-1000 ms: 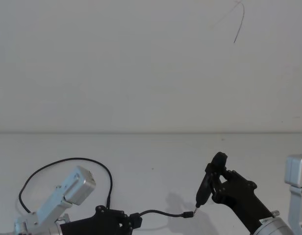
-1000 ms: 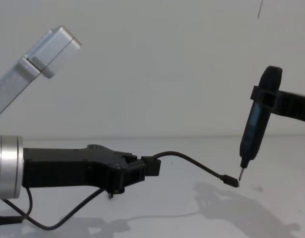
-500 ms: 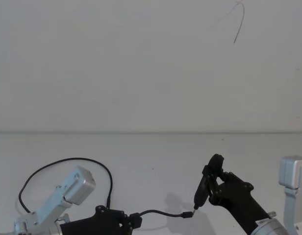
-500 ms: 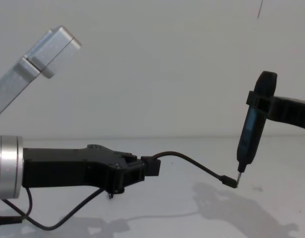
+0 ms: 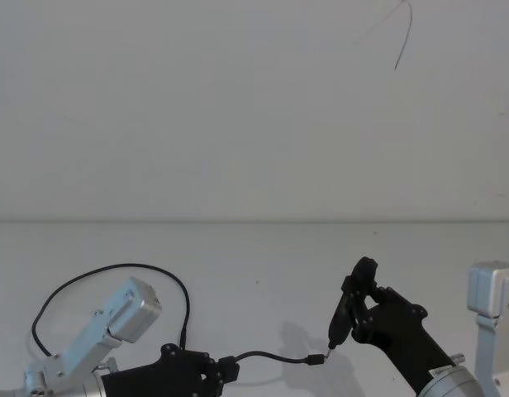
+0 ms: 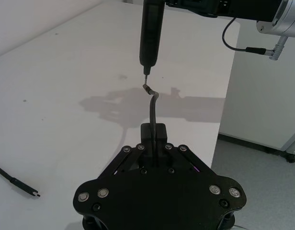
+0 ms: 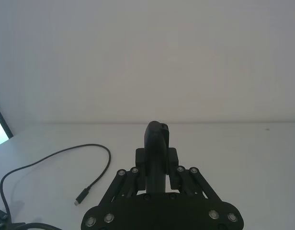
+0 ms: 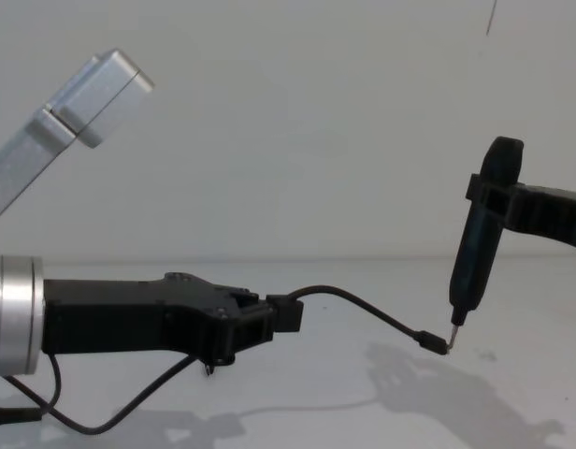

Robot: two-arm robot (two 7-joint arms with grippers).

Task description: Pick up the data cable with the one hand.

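The data cable (image 8: pixel 363 304) is a thin black cord. My left gripper (image 8: pixel 277 318), black and angular on a silver arm, is shut on the cable a short way behind one plug (image 8: pixel 431 342). That short end juts out above the table. The remaining cable loops back over the table (image 5: pixel 114 270), and its other plug (image 7: pixel 81 199) lies flat. My right gripper (image 8: pixel 498 201) is shut on a black pen-shaped tool (image 8: pixel 475 262) held upright. The tool's metal tip hangs just above the raised plug, also seen from the left wrist as plug (image 6: pixel 146 88).
The white table (image 5: pixel 263 265) runs back to a plain white wall. Silver arm links rise at the left (image 8: pixel 73 103) and right (image 5: pixel 494 302). From the left wrist, the table edge (image 6: pixel 224 96) drops to a grey floor beyond the tool.
The right gripper has shifted slightly to the left with the tool, its tip staying at the raised plug. The left gripper and the cable have not moved.
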